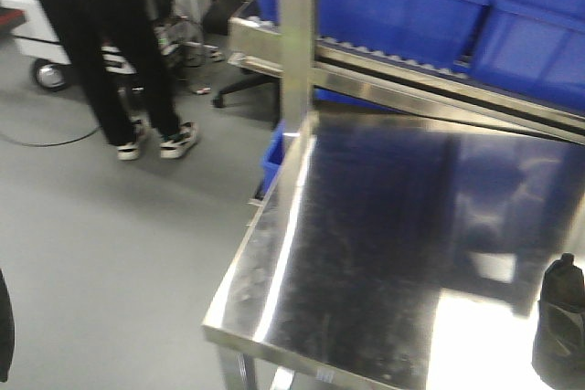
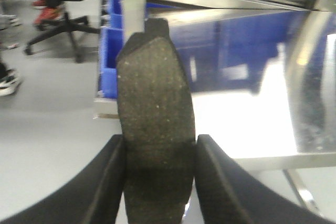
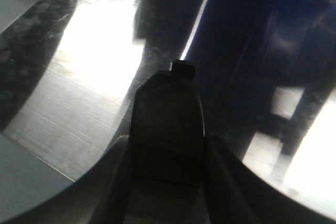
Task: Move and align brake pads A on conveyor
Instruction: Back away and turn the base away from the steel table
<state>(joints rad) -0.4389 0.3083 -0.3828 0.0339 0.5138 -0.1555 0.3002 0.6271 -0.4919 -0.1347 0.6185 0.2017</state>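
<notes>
Left wrist view showed the left gripper (image 2: 160,142) clamped on a grey pad (image 2: 155,87), its fingers (image 2: 113,174) pressed against the pad's two long edges, open only as wide as the pad. The pad's speckled face was toward the camera, with the desk (image 2: 257,124) corner and floor (image 2: 47,119) behind it. Right wrist view showed the right gripper (image 3: 167,148) closed the same way on a second pad (image 3: 167,111), dark in shadow, held over the shiny desk. Blue bins (image 1: 402,6) stood on the rack behind.
</notes>
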